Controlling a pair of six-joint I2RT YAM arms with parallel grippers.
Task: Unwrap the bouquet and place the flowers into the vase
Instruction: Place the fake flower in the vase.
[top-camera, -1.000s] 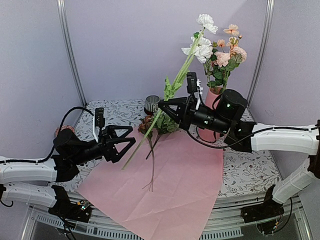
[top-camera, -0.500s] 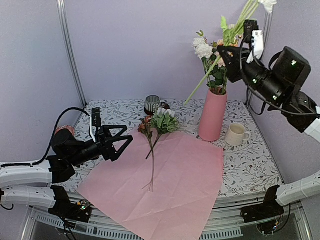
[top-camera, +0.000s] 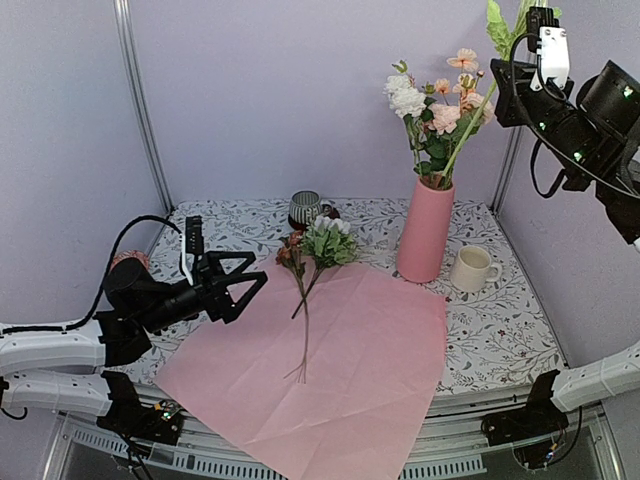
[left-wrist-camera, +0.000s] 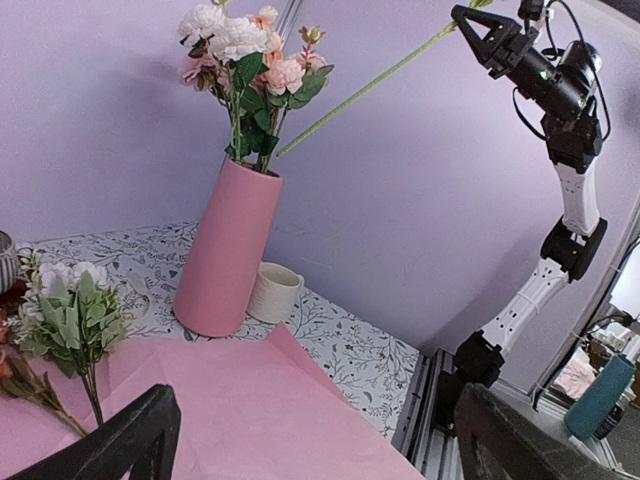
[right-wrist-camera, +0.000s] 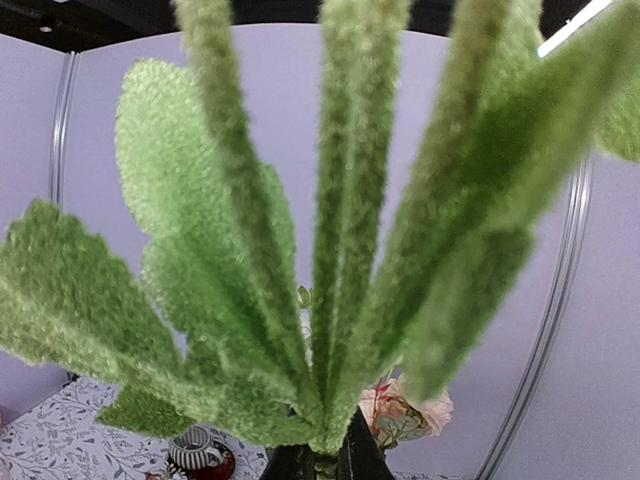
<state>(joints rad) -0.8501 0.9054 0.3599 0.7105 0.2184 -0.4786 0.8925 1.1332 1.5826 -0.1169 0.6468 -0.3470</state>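
Note:
The bouquet is undone: its pale pink paper (top-camera: 350, 350) lies flat on the table. On it lie two flowers (top-camera: 310, 265), also seen low in the left wrist view (left-wrist-camera: 70, 310). The tall pink vase (top-camera: 425, 228) (left-wrist-camera: 225, 250) holds several blooms (top-camera: 432, 105). My right gripper (top-camera: 495, 82) (left-wrist-camera: 466, 22) is high at the upper right, shut on a long green flower stem (top-camera: 465, 125). The stem slants down to the vase mouth. Its stems and leaves (right-wrist-camera: 330, 250) fill the right wrist view above the shut gripper (right-wrist-camera: 325, 462). My left gripper (top-camera: 250, 280) (left-wrist-camera: 320, 450) hovers open over the paper's left side.
A cream cup (top-camera: 470, 268) (left-wrist-camera: 272, 292) stands just right of the vase. A striped mug on a red saucer (top-camera: 304, 208) (right-wrist-camera: 195, 450) sits at the back. Purple walls and metal posts (top-camera: 140, 100) close in the table.
My right gripper has risen from over the middle of the table to the upper right, carrying the stem; its lower end now reaches the vase mouth. The left arm has stayed put.

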